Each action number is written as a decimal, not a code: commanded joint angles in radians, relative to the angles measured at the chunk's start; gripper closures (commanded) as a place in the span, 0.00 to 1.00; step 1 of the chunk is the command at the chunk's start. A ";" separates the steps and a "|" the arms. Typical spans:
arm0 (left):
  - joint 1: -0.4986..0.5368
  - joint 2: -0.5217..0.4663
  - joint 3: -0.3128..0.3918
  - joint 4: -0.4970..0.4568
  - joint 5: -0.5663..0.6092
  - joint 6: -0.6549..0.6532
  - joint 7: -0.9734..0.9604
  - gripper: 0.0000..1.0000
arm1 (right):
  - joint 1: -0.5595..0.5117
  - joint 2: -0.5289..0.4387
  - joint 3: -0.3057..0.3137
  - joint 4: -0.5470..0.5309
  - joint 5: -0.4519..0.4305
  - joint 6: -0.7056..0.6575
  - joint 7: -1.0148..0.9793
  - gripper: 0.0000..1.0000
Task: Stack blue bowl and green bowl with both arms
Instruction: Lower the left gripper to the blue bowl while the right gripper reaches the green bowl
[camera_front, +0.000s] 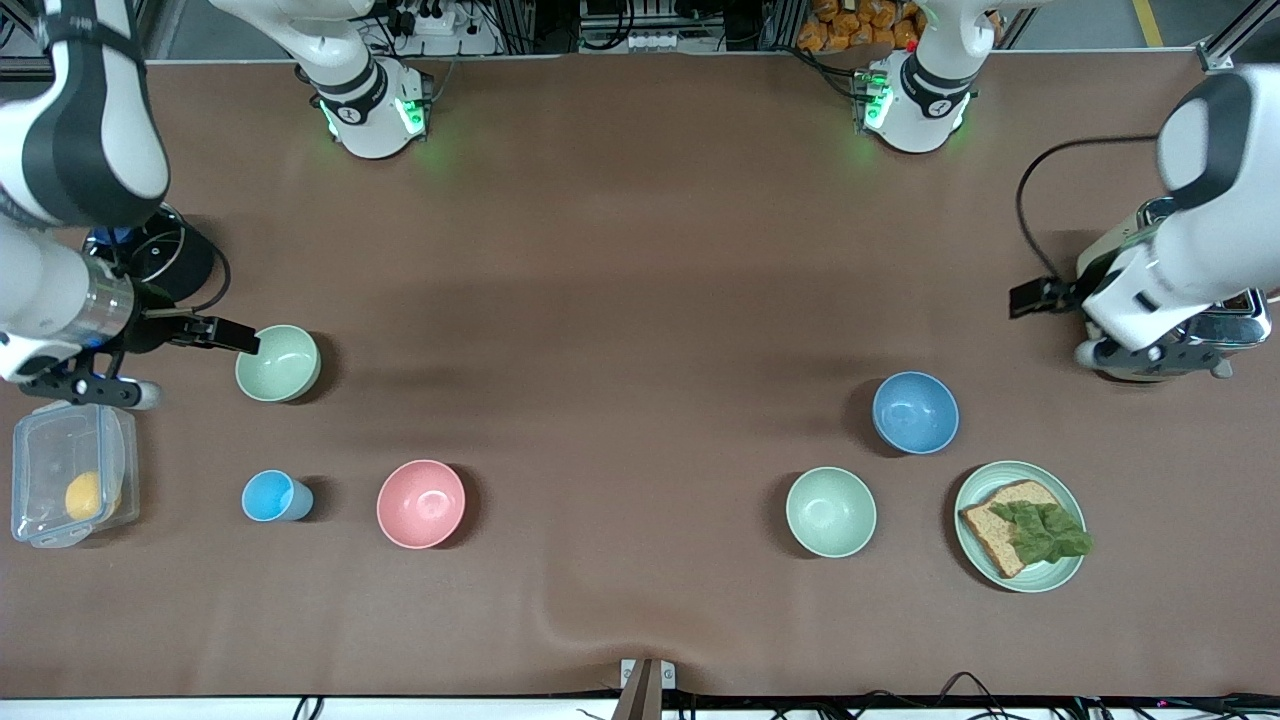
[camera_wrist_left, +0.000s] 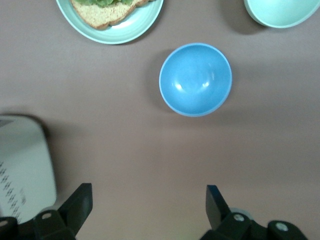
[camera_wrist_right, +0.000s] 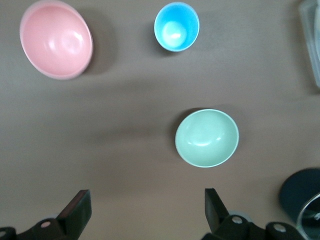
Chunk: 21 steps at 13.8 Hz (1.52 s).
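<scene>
bowls not yet stacked. left gripper (camera_wrist_left: 147, 210), fingers apart & empty, is hung over table by toaster (camera_front: 1190, 330); blue bowl (camera_front: 915, 412) is seen at 12 o'clock in left wrist view, near plate (camera_front: 1020, 575). right gripper (camera_wrist_right: 147, 212), also apart, is faced w/ green bowl (camera_front: 278, 363) just right of centre in right wrist view.

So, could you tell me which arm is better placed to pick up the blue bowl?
The left. Its open gripper hangs beside the blue bowl, while the right gripper is at the other end, by a green bowl.

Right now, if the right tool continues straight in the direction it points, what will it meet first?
Most likely the green bowl: it lies ahead of the open right tool, slightly off its centre line. How high the tool is above the table is unclear.
</scene>
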 joint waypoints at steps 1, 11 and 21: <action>0.016 0.012 -0.003 -0.135 -0.004 0.190 0.002 0.00 | -0.055 0.008 0.009 -0.028 -0.004 0.009 -0.114 0.00; 0.005 0.377 -0.003 0.056 0.033 0.279 -0.004 0.00 | -0.225 -0.014 0.012 -0.427 -0.002 0.464 -0.444 0.00; -0.005 0.527 -0.011 0.151 0.022 0.301 -0.008 0.17 | -0.288 0.081 0.012 -0.613 -0.001 0.822 -0.485 0.62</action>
